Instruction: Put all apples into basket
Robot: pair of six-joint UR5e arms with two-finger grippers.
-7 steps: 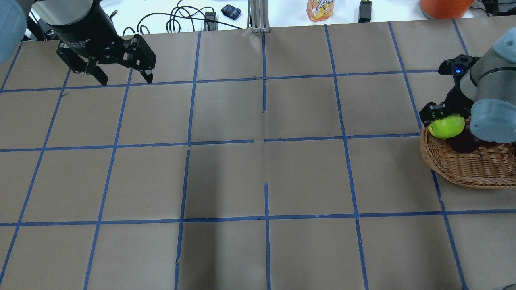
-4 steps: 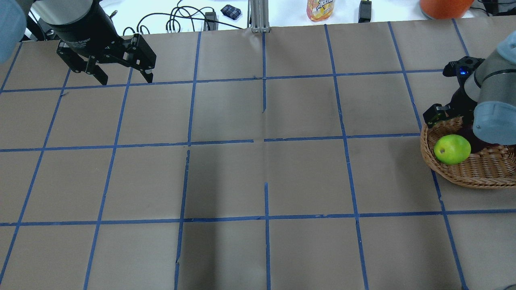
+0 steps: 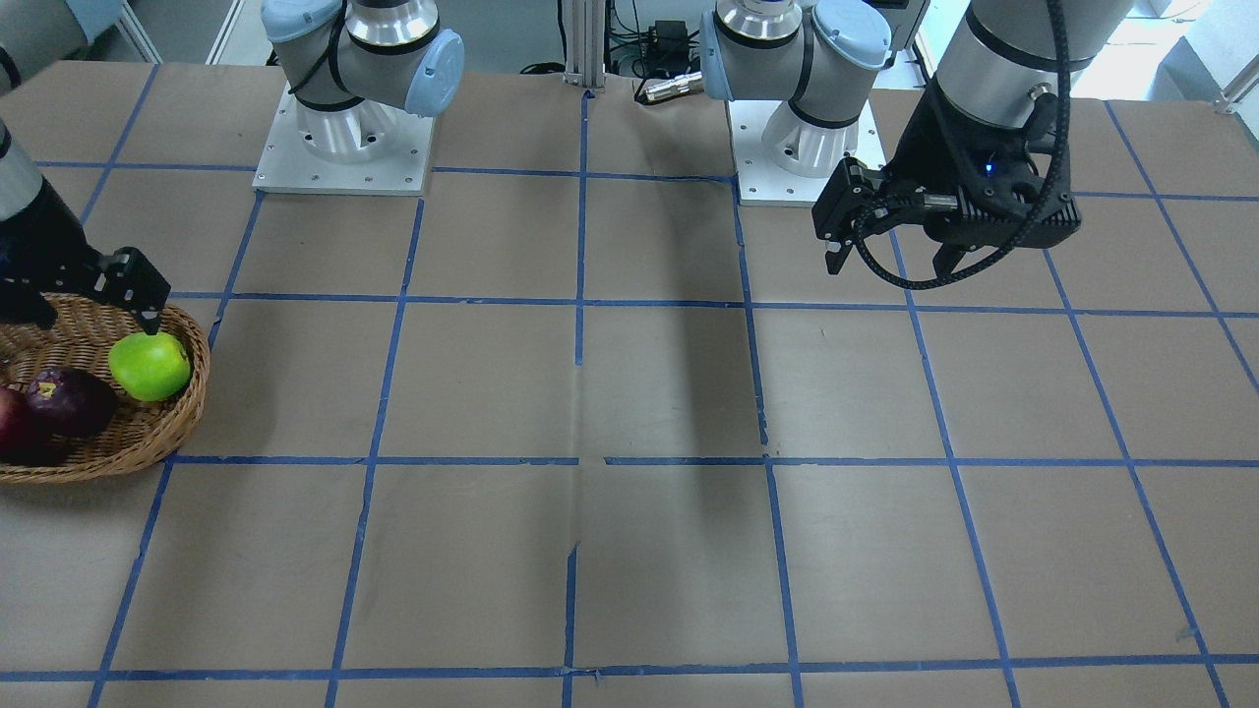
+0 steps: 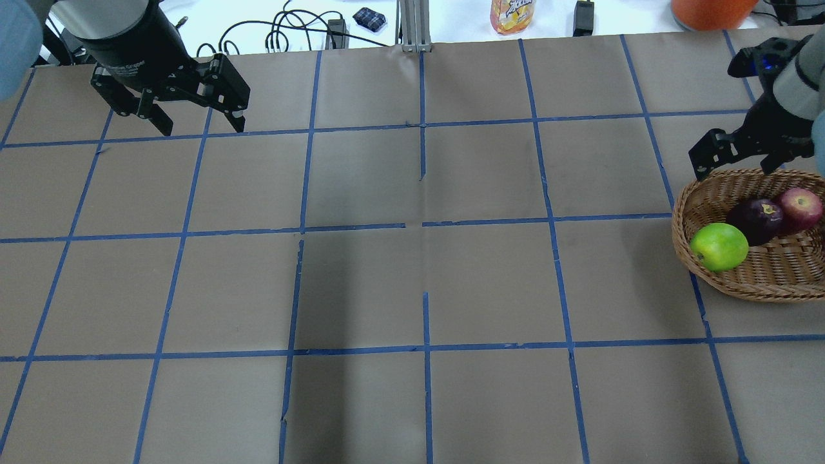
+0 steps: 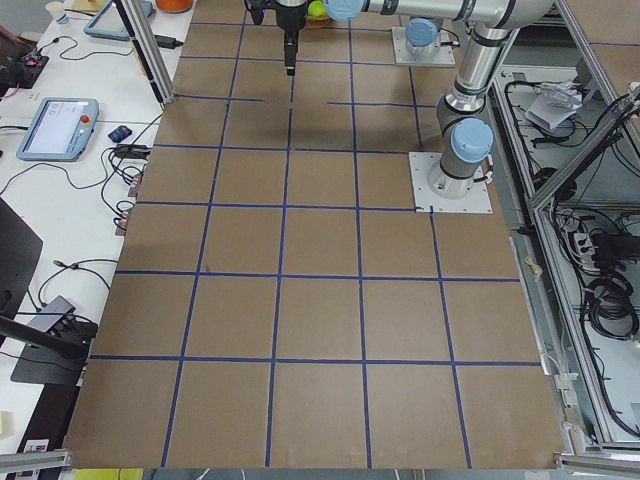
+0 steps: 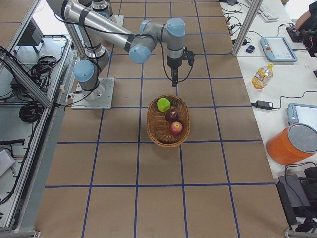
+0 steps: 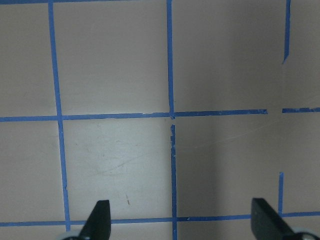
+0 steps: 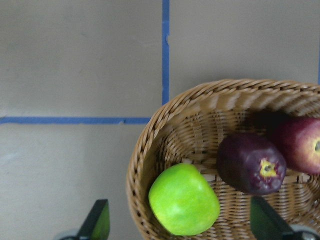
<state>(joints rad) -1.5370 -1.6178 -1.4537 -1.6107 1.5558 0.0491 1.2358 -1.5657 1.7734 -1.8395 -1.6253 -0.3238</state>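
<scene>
The wicker basket stands on the table's right side. All three apples lie in it: green, dark purple, red. My right gripper is open and empty, raised over the basket's far rim, clear of the apples. In the right wrist view the green apple, the purple apple and the red apple lie inside the basket. My left gripper is open and empty above the far left of the table, with only paper under it in its wrist view.
Brown paper with a blue tape grid covers the table. Beyond its far edge are cables, an aluminium post, a juice bottle and an orange bucket. The arm bases stand on the robot's side.
My right gripper let go of the green apple, which dropped into the basket by the near-left rim. The gripper then rose. The left arm has not moved.
</scene>
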